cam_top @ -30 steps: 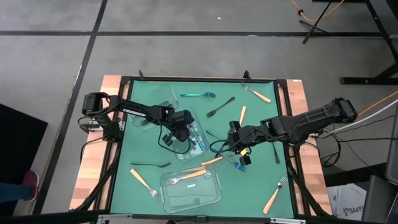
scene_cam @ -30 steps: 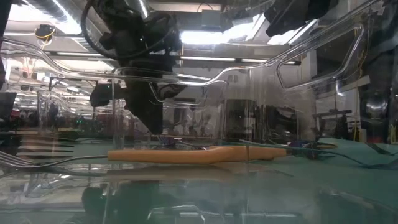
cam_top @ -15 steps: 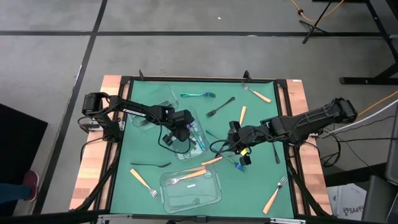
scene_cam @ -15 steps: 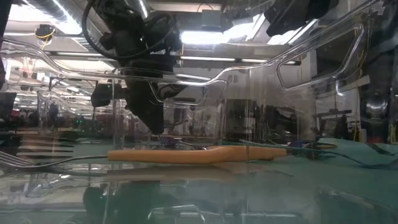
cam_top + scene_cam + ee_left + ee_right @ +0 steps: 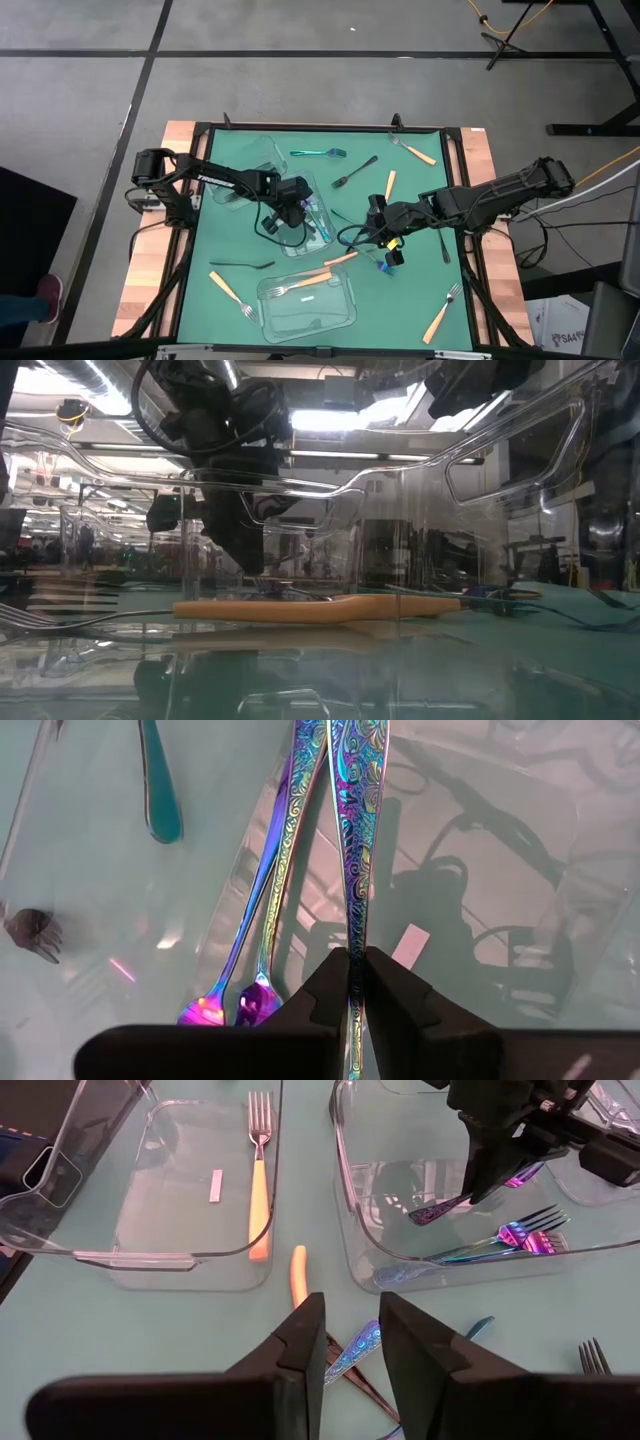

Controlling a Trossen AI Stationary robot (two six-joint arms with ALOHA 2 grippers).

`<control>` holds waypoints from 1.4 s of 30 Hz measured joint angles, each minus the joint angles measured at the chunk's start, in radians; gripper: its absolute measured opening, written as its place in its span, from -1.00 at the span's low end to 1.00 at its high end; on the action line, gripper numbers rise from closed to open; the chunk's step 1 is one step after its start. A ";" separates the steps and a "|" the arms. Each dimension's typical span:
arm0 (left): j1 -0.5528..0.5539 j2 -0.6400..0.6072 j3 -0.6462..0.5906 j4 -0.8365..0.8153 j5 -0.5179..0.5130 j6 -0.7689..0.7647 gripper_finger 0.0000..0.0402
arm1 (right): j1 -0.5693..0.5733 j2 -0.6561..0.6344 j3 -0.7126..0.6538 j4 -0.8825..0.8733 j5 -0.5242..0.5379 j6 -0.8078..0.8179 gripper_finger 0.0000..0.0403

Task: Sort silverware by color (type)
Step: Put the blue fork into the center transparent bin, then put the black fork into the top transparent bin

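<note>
My left gripper (image 5: pixel 296 207) reaches down into the middle clear container (image 5: pixel 322 238), shut on an iridescent utensil (image 5: pixel 352 840). Two more iridescent forks (image 5: pixel 505 1238) lie flat on that container's floor. My right gripper (image 5: pixel 352 1342) hangs open above the table right of that container. An iridescent utensil (image 5: pixel 350 1358) lies on the mat below the gap between its fingers. The near container (image 5: pixel 340 318) holds an orange-handled fork (image 5: pixel 305 283). Orange-handled (image 5: pixel 438 322), black (image 5: pixel 355 172) and teal (image 5: pixel 318 153) pieces lie scattered on the green mat. My left gripper pinches the iridescent utensil's slim shaft (image 5: pixel 352 958) between its two fingers, coming from above and slanting down. The patterned length runs on away from the fingers along their line. Its lower end (image 5: pixel 436 1212) slants toward the container floor; whether it touches there I cannot tell.
A third clear container (image 5: pixel 250 170) stands at the far left of the mat. An orange handle (image 5: pixel 298 1275) lies between the near and middle containers. Cables hang around both arms. The near container's wall (image 5: pixel 420 520) fills the low view.
</note>
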 joint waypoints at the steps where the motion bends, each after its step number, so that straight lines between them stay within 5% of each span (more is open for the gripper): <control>1: 0.000 0.000 0.000 0.000 0.000 0.000 -0.88 | 0.000 0.000 0.000 0.000 0.000 0.000 -0.56; 22: 0.000 0.000 0.000 0.002 -0.016 -0.052 -0.87 | 0.000 0.000 0.000 0.000 0.002 0.000 -0.56; 34: -0.003 0.000 0.000 0.039 -0.022 -0.053 -0.54 | 0.000 0.000 0.000 0.000 0.003 0.000 -0.56; 42: -0.043 -0.004 0.000 0.080 -0.025 -0.058 -0.51 | 0.000 0.000 0.000 0.000 0.003 0.006 -0.56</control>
